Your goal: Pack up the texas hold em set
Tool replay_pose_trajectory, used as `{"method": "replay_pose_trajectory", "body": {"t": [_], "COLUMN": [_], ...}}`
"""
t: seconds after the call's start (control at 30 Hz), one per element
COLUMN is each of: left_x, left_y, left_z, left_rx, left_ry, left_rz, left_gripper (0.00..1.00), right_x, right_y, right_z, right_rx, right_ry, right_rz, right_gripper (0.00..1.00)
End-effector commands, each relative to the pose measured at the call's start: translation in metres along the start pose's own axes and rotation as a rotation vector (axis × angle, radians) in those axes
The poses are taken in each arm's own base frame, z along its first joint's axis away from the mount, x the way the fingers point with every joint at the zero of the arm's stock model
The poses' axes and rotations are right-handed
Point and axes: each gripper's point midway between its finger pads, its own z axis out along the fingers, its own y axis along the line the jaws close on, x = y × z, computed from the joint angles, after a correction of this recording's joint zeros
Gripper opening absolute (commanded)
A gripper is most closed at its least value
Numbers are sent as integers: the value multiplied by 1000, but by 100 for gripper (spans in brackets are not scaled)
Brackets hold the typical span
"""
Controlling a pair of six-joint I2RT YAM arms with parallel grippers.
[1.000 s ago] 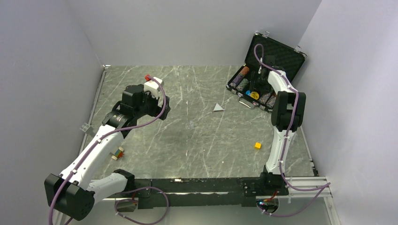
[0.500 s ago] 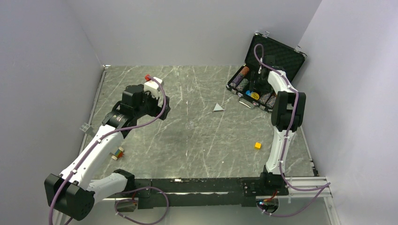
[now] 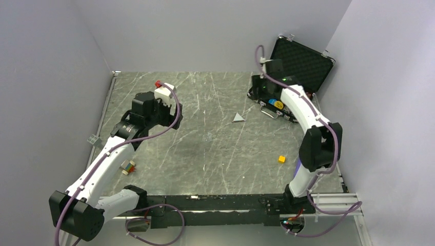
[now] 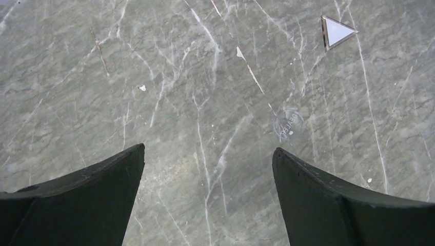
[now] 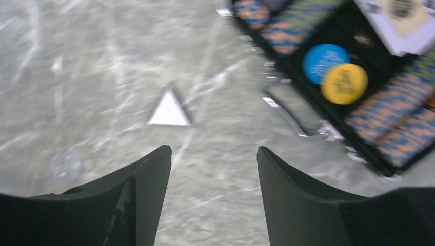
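Note:
The black briefcase [image 3: 302, 59] stands open at the back right, its foam-lined lid up. In the right wrist view its tray holds multicoloured chip rows [image 5: 395, 118], a blue disc [image 5: 324, 59], a yellow disc [image 5: 344, 83] and cards [image 5: 400, 20]. My right gripper [image 3: 260, 88] hovers at the case's front left corner; its jaws [image 5: 213, 148] are open and empty above the table. My left gripper [image 3: 172, 110] is over the left of the table, open and empty [image 4: 209, 148]. A clear round disc [image 4: 288, 124] lies flat on the table ahead of it.
A white triangle piece [image 3: 238, 117] lies mid-table and also shows in the right wrist view [image 5: 168, 108]. A small yellow cube [image 3: 281, 159] sits front right. A small coloured object [image 3: 128, 166] lies under the left arm. Walls enclose the table on three sides.
My right arm has swung out of the case, its gripper moving left to the case's front left corner. The left arm has shifted only slightly.

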Motion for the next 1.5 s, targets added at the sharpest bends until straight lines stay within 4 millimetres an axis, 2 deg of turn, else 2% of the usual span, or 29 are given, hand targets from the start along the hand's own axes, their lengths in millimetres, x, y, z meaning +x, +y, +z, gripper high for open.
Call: {"method": "replay_pose_trajectory", "body": {"t": [0.0,0.13,0.3,0.43,0.57,0.73,1.0,1.47], "left_x": [-4,-5,-9,-14,-21,-22,-23,-22], "left_y": [5,7,30,43,50,48,45,44], "left_z": [1,2,-3,-17,-29,-29,-28,-26], "left_rx": [-30,-7,-65,-137,-181,-172,-156,-145], "left_ry": [-23,-38,-58,-105,-148,-152,-153,-146], "left_rz": [-26,-122,-197,-172,-148,-149,-147,-147], "left_gripper": [98,98,98,98,98,98,98,98], "right_x": [28,58,91,110,128,143,152,163], "right_y": [66,119,173,211,239,257,259,270], "right_z": [1,15,34,36,40,48,59,60], "right_rx": [-92,-173,-234,-288,-307,-305,-262,-235], "right_ry": [22,72,147,164,186,211,213,224], "right_rz": [-69,-99,-165,-215,-269,-309,-346,-365], "right_gripper": [66,65,65,66,68,68,69,68]}}
